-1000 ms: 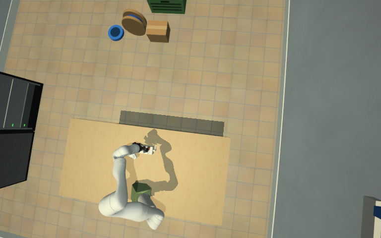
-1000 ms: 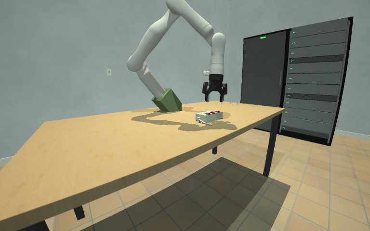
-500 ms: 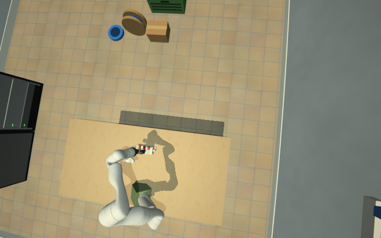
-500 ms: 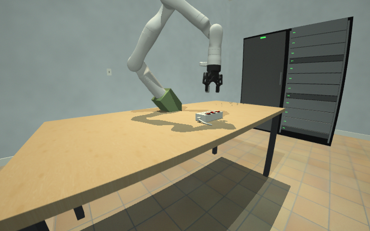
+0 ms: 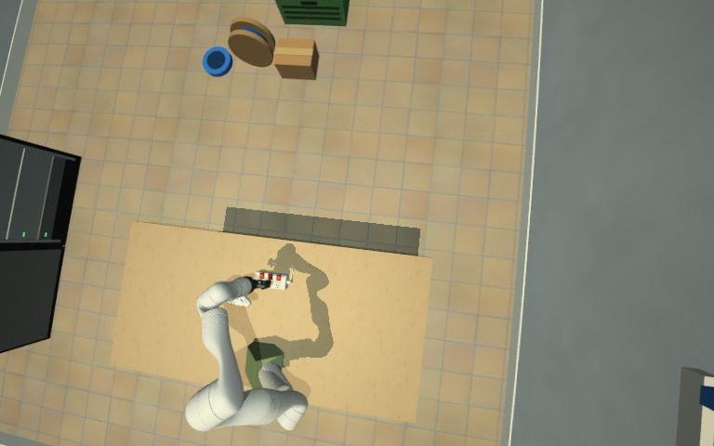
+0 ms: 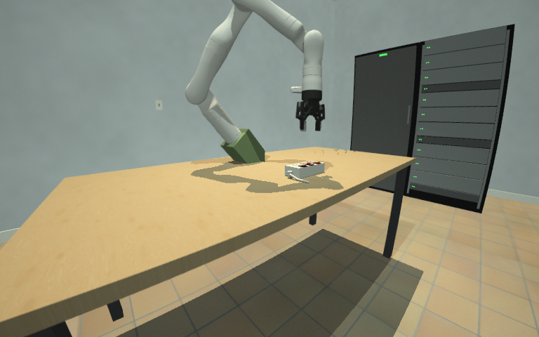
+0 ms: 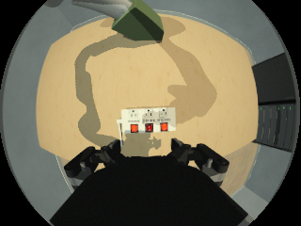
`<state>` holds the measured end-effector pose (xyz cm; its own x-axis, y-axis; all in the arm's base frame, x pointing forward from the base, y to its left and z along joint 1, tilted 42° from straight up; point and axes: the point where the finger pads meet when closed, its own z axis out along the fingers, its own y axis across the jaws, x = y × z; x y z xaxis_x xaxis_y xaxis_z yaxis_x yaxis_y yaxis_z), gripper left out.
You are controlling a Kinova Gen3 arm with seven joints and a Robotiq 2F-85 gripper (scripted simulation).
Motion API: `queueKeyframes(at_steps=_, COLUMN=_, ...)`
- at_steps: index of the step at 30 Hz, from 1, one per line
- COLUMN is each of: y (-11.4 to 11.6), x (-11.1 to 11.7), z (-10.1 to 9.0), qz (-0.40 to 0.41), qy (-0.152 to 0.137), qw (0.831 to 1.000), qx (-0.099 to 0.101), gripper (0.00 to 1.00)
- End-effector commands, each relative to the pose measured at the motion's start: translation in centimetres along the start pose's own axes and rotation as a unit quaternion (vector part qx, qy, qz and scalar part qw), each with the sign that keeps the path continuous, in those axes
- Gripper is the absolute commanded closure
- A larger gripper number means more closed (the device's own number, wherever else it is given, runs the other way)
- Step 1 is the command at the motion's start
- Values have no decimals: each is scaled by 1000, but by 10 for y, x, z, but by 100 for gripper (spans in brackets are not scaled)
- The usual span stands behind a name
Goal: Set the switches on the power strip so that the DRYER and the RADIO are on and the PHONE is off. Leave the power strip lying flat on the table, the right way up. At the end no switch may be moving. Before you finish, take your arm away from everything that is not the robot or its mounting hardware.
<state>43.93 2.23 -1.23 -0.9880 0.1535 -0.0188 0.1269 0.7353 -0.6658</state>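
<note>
A white power strip (image 5: 274, 280) (image 6: 304, 168) (image 7: 149, 120) lies flat and the right way up on the wooden table (image 5: 358, 325) (image 6: 158, 214) (image 7: 63, 101). It carries three red rocker switches (image 7: 150, 127) in a row; their labels are too small to read. A short grey cord stub (image 6: 298, 178) sticks out of one end. My gripper (image 6: 310, 127) (image 7: 146, 145) is open and empty. It hangs well above the strip, fingers pointing down, over its middle.
The arm's green base block (image 5: 264, 361) (image 6: 244, 146) (image 7: 139, 21) stands on the table behind the strip. A dark server cabinet (image 6: 437, 115) (image 5: 26, 236) stands beside the table. A cardboard box (image 5: 296, 58), a wooden spool (image 5: 251, 41) and a blue ring (image 5: 217, 60) lie on the floor far off.
</note>
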Motion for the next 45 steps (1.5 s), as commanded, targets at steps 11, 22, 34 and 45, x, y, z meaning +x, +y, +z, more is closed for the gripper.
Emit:
queueKeyframes(at_steps=11, y=0, x=0, z=0, qz=8, qy=0, qw=1000, qx=-1, gripper=0)
queueKeyframes(at_steps=22, y=-3, x=6, z=14, qz=131, qy=10, qw=991, qx=0, gripper=0)
queueKeyframes(at_steps=34, y=-12, x=10, z=37, qz=359, qy=18, qw=933, qx=5, gripper=0)
queueKeyframes(at_steps=45, y=-23, x=6, z=54, qz=559, qy=12, qw=829, qx=5, gripper=0)
